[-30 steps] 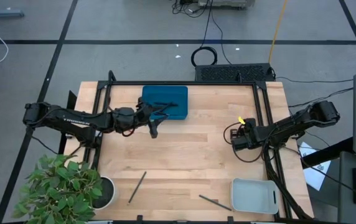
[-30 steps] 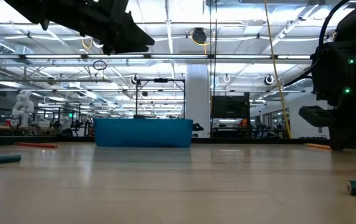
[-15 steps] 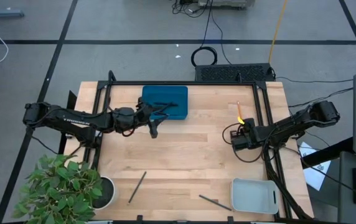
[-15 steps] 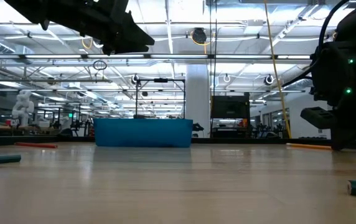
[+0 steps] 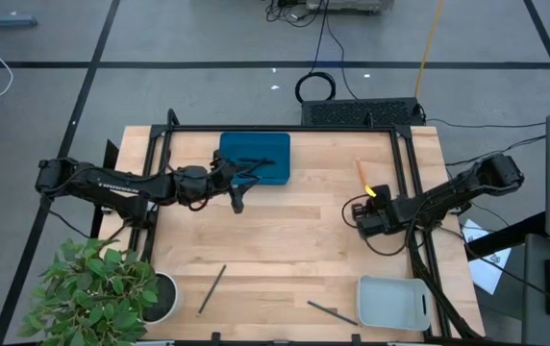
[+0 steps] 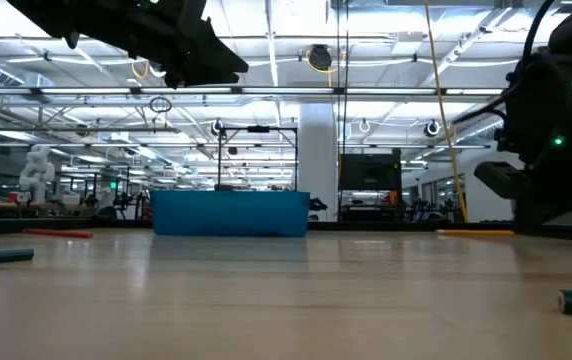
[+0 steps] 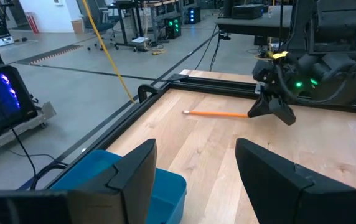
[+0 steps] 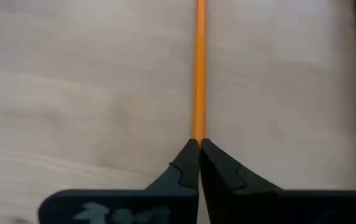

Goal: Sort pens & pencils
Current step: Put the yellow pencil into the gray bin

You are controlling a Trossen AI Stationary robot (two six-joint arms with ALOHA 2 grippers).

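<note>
The right gripper (image 8: 199, 146) is pinching 1 end of the orange pencil (image 8: 199, 68) near the table's right rail, so shifting it a little and letting go of it on the table probably comes next, while the left gripper (image 7: 196, 168) is hovering, fingers apart, by the blue tray (image 5: 255, 157).

Light: bright, even, from ceiling strips above the table (image 5: 285, 240)
Shadows: faint
Blur: close tabletop soft, low view

Orange pencil (image 8: 199, 68), blue tray (image 5: 255, 158), pale grey tray (image 5: 394, 302), light wood table (image 5: 294, 240).
</note>
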